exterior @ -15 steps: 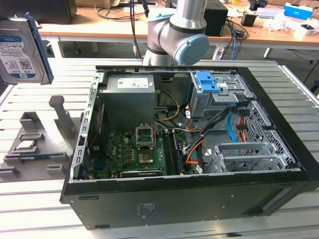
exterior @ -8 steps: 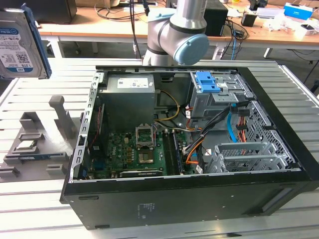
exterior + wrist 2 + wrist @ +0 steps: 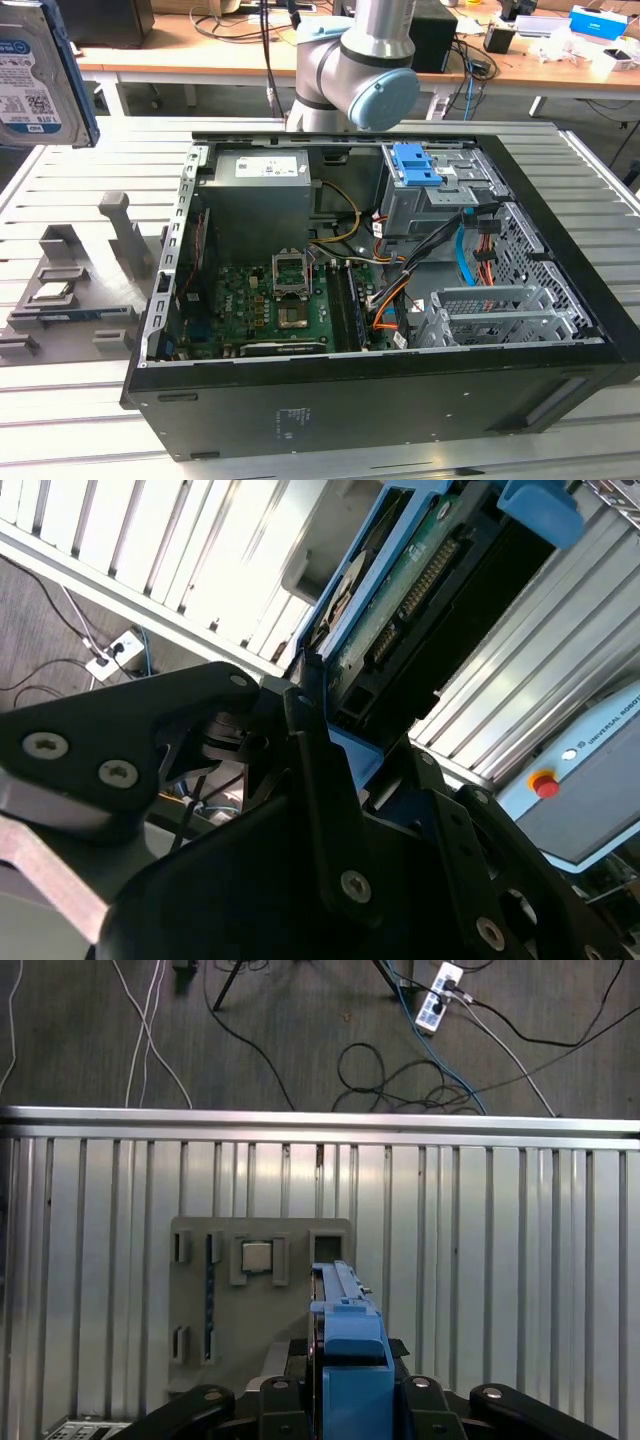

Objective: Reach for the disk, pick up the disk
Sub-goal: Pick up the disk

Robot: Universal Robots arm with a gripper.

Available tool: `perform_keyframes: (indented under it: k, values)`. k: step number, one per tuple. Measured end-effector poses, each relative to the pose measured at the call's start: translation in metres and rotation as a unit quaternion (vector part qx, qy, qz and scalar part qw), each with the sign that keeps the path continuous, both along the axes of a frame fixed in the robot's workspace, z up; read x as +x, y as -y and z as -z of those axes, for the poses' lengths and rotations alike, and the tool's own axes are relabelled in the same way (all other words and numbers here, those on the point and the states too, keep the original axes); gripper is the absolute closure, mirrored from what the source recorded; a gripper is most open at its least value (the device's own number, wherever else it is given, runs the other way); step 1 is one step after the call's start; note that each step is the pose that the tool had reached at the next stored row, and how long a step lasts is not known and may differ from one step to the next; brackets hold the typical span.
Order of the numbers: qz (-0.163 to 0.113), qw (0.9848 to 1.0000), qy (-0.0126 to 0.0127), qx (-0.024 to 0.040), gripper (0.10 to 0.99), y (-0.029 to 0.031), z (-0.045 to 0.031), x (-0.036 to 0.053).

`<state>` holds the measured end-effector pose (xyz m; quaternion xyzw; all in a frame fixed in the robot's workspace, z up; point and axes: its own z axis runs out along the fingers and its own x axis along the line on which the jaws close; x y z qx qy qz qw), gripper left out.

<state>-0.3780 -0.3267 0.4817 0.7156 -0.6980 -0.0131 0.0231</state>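
The disk [image 3: 35, 75] hangs in the air at the exterior view's upper left, high over the slatted table, its white-and-blue label facing the camera and a blue rail along one edge. In the first wrist view my gripper [image 3: 345, 1400] is shut on the disk [image 3: 350, 1345], whose blue rail stands edge-on between the black fingers. In the second wrist view the disk's green circuit board [image 3: 410, 590] and blue rails show beyond the gripper's black fingers [image 3: 310, 720].
An open black computer case [image 3: 350, 400] lies on the table, with a blue bracket [image 3: 415, 165] in its drive bay. A grey fixture [image 3: 70, 290] holding a small silver chip [image 3: 257, 1257] lies beneath the disk. The arm's shoulder [image 3: 365, 70] rises behind the case. Cables cross the floor [image 3: 400, 1050].
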Motion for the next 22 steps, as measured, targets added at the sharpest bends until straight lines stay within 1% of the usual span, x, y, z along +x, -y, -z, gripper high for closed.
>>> perform_keyframes:
  k: [2,5,6,13,14,15,19,20,22]
  values:
    - [0.000,1.0000,-0.0002,0.0000,0.718,0.0000,-0.0090,0.0004]
    - [0.000,1.0000,-0.0004,0.0000,0.718,0.0000,-0.0158,0.0006]
    - [0.000,1.0000,-0.0004,0.0000,0.718,0.0000,-0.0169,0.0006]
    - [0.000,1.0000,-0.0004,0.0004,0.718,0.0001,-0.0172,0.0013]
    - [0.000,1.0000,-0.0004,0.0004,0.718,0.0000,-0.0172,0.0040]
    - [0.000,1.0000,-0.0004,0.0004,0.718,0.0000,-0.0172,0.0100]
    - [0.000,1.0000,-0.0004,0.0004,0.718,0.0000,-0.0172,0.0242]
    - [0.000,1.0000,-0.0004,0.0004,0.718,0.0000,-0.0172,0.0308]
    - [0.000,1.0000,-0.0003,0.0004,0.718,0.0000,-0.0171,0.0402]
